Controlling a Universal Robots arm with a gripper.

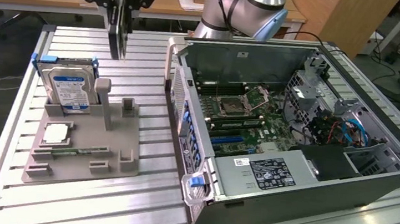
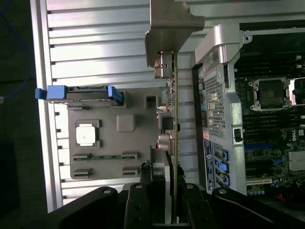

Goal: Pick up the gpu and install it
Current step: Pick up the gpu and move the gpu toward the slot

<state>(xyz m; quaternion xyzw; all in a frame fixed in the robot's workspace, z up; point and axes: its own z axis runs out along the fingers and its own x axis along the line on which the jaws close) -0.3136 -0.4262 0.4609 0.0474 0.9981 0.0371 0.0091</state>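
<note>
The gpu [image 1: 122, 32] hangs upright in the air with my gripper [image 1: 121, 10] shut on its upper edge. It is a thin flat card, seen nearly edge-on. It is lifted off the table, behind the grey holder [image 1: 85, 144] and to the exterior view's left of the open computer case [image 1: 292, 155]. In the wrist view the gpu [image 2: 174, 119] runs as a narrow strip away from my gripper [image 2: 164, 195], with its silver metal bracket [image 2: 167, 28] at the far end. It lies between the holder [image 2: 138, 143] and the case wall [image 2: 221, 95].
A blue-labelled hard drive [image 1: 68, 90] stands in the holder, with a square processor [image 1: 56, 133] and a narrow memory stick [image 1: 69, 151] lying in front of it. The motherboard [image 1: 244, 116] lies exposed inside the case. The ribbed aluminium table [image 1: 123, 204] carries everything.
</note>
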